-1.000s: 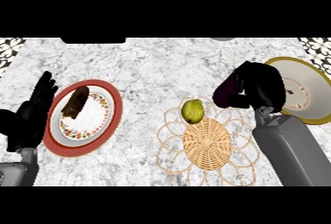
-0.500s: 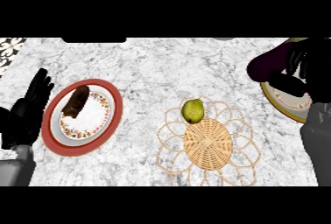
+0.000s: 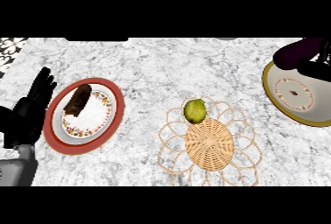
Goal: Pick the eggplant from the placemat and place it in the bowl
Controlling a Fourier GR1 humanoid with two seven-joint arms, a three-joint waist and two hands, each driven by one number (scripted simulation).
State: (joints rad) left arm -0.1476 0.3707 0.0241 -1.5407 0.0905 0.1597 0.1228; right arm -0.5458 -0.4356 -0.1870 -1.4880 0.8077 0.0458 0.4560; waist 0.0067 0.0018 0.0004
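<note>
One dark purple eggplant [image 3: 296, 51] hangs over the bowl [image 3: 291, 105] at the tabletop's [image 3: 161, 65] right edge, the right hand's [image 3: 315, 68] fingers curled round it for release; the left hand [image 3: 29, 111] rests beside the plate [image 3: 107, 129], fingers straight.

Right hand [image 3: 315, 66] and bowl [image 3: 284, 103] cut off at right edge; eggplant [image 3: 294, 51] partly hidden by fingers.
</note>
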